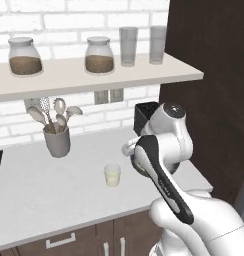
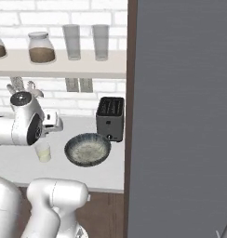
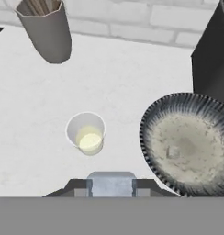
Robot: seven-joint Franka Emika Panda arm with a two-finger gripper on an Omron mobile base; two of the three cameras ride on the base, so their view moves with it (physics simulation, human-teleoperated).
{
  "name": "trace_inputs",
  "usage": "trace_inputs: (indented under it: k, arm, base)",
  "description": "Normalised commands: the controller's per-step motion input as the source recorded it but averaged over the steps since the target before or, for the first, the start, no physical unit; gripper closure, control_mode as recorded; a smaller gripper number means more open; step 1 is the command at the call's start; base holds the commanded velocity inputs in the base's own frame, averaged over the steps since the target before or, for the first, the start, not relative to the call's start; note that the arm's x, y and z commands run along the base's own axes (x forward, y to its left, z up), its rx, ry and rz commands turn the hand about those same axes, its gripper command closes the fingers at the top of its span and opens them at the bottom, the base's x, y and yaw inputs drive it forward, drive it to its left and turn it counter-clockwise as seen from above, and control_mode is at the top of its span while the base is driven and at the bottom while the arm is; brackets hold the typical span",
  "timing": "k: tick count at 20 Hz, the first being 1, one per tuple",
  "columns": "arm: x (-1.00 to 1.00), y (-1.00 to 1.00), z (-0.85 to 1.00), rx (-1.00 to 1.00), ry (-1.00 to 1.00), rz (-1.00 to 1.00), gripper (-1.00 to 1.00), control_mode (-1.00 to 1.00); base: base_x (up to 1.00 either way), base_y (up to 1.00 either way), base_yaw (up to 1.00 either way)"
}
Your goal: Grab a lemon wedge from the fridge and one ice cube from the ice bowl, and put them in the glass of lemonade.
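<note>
In the hand view we see the ice bowl (image 3: 187,143) at right, the glass of lemonade (image 3: 86,133) left of centre. Both lie just above the fingers (image 3: 111,187). We cannot tell their opening.

Bright, even, soft light (faint shadows, slightly blurry)

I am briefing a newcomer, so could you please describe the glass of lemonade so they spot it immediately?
On the white counter below the brick wall, between the grey utensil cup and the ice bowl, stands the glass of lemonade. It is short, clear and holds pale yellow liquid.
</note>
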Motion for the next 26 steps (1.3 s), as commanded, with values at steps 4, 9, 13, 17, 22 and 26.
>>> trace_inputs:
  k: [4, 9, 13, 17, 22, 26]
  arm:
    - [0.04, 0.22, -0.26, -0.04, 0.03, 0.14, 1.00, -1.00]
    - [0.01, 0.01, -0.55, 0.04, -0.03, 0.06, 1.00, -1.00]
    - [0.03, 0.19, -0.36, 0.00, 0.00, 0.01, 1.00, -1.00]
    - [0.05, 0.23, -0.01, 0.00, 0.00, 0.00, 1.00, -1.00]
    - [0.10, 0.18, 0.00, 0.00, 0.00, 0.00, 1.00, -1.00]
    - [0.17, 0.08, -0.01, 0.00, 0.00, 0.00, 1.00, -1.00]
  base:
    - [0.00, 0.00, 0.00]
    - [0.00, 0.00, 0.00]
    - [0.00, 0.00, 0.00]
    - [0.00, 0.00, 0.00]
    - [0.00, 0.00, 0.00]
    - [0.00, 0.00, 0.00]
